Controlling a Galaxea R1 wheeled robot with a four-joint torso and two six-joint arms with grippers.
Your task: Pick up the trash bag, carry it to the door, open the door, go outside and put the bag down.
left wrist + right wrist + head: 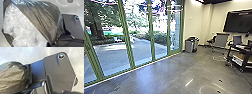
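Green-framed glass doors [129, 45] run along the left of the head view, with paved ground outside. In the left wrist view the trash bag [46, 17] hangs large, dark grey film around crumpled clear plastic. Its film draws together to a point at my left gripper [52, 43], which is shut on it. The bag's dark film [13, 75] also shows in the right wrist view, beside the robot's base. Whether my right gripper has hold of any of it, I cannot tell.
Grey bins [191, 45] stand by the wall just past the glass doors. To the right are a chair [211, 42], a wall screen [239, 22] and a dark wheeled cart [241, 56] with a laptop and cables on the floor near it.
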